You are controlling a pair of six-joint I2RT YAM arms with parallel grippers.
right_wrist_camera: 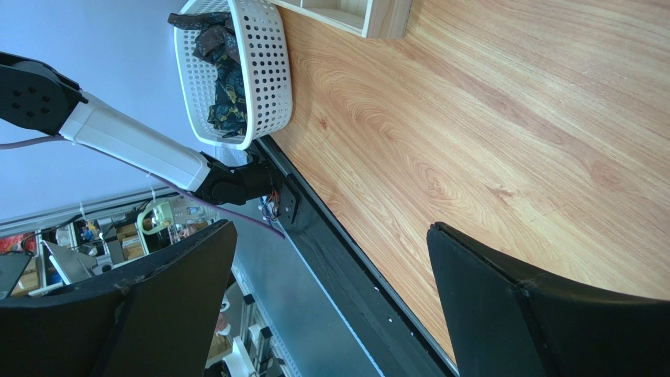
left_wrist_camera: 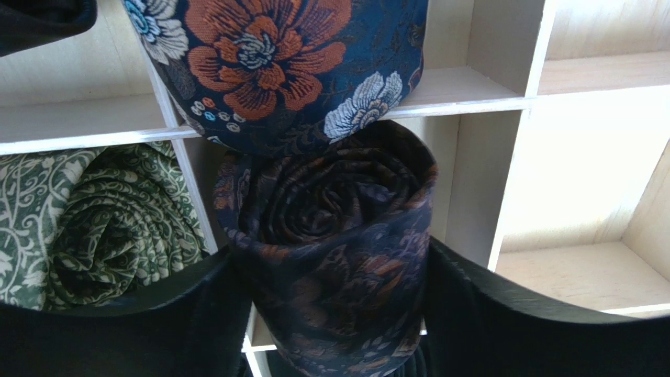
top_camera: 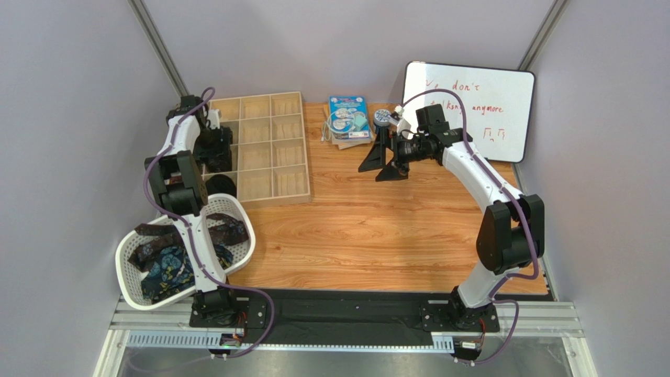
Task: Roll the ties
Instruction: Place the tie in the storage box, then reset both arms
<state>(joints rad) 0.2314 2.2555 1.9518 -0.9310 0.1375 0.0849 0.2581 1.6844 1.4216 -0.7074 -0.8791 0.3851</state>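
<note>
Divided tray [left_wrist_camera: 480, 86]: pale, matt, bare wood. Against it, dark floral tie [left_wrist_camera: 338, 251] and olive paisley tie [left_wrist_camera: 102, 228]: woven cloth, faintly lustrous. Beside the tray, table [right_wrist_camera: 487, 141]: smooth satin wood grain; basket [right_wrist_camera: 263, 71]: white perforated plastic, slightly glossy.
</note>
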